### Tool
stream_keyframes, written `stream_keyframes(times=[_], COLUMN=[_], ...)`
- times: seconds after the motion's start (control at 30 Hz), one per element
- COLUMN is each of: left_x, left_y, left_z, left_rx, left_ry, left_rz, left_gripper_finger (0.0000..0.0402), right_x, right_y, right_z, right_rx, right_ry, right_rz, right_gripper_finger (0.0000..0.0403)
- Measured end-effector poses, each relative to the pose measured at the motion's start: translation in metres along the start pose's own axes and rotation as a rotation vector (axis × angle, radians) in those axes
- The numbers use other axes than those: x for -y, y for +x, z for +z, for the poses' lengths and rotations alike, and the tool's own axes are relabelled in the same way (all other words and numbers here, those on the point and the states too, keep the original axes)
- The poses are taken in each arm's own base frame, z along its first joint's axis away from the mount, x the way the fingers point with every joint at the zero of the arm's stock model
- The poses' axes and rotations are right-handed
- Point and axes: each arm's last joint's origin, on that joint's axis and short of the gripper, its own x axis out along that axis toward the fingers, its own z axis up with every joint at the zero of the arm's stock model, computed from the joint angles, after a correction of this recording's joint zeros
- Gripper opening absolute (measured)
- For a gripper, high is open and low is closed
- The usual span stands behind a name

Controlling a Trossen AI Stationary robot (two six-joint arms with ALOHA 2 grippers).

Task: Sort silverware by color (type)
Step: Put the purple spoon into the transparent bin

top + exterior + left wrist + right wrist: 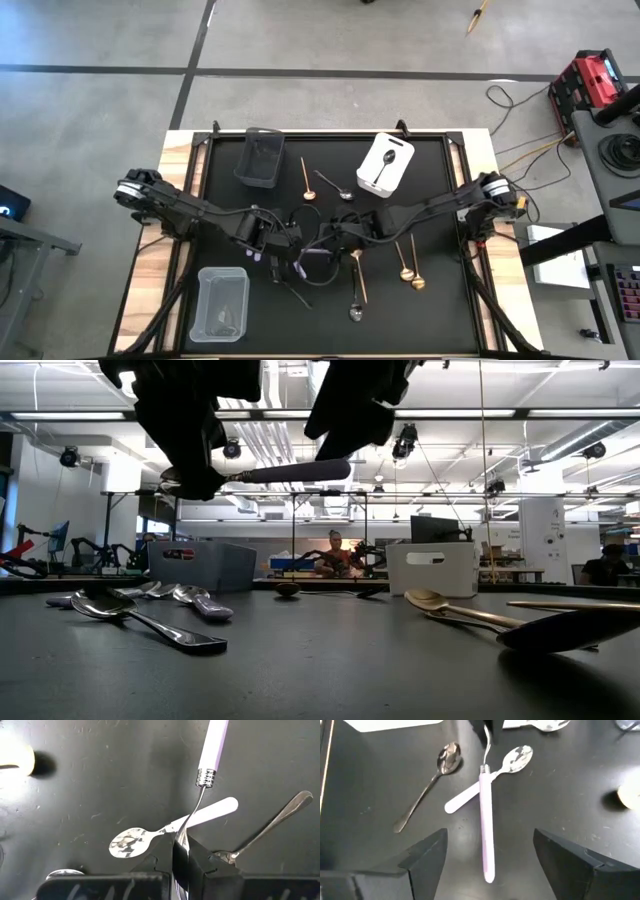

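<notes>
Left hand [180,870] grips one lilac-handled spoon [212,750] aloft; right hand [490,857] gapes wide.

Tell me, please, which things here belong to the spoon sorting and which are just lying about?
Job:
lilac-handled spoon in the left claw
gold spoons
dark spoons
dark bin, white bin, clear bin

Lying about:
cables on the floor
red case

bright overhead light, soft shadows
</notes>
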Motion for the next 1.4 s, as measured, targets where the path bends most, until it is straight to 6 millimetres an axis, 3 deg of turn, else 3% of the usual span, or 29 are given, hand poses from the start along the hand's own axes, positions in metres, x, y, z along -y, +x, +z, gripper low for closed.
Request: stream_keyframes(times=[0.23,0.5,0.7,1.03,1.1,1.4], left_x=[0.0,0.0,0.0,0.0,0.0,-0.004], left_y=[0.0,0.0,0.0,0.0,0.0,-0.015], left_z=[0.0,0.0,0.0,0.0,0.0,0.0], left_rx=[0.004,0.001,0.002,0.008,0.011,0.068], left_ry=[0.032,0.034,0.036,0.029,0.017,0.092], left_rz=[-0.002,-0.002,-0.002,0.012,0.016,0.027], left_gripper_finger=[0.0002,0.0002,0.0002,0.0004,0.0018,0.0154], right_x=[0.0,0.005,0.01,0.011,0.011,0.014], right_y=[0.022,0.026,0.027,0.027,0.027,0.023], right_z=[-0.007,-0.004,-0.003,-0.003,-0.003,-0.009], right_rx=[-0.054,-0.041,-0.041,-0.044,-0.045,-0.115], right_ry=[-0.055,-0.062,-0.053,-0.098,-0.104,-0.111], right_rz=[-0.011,-0.019,-0.024,-0.018,-0.023,-0.052], right_gripper_finger=[0.0286,0.0261,0.0193,0.0026,0.0024,0.0025])
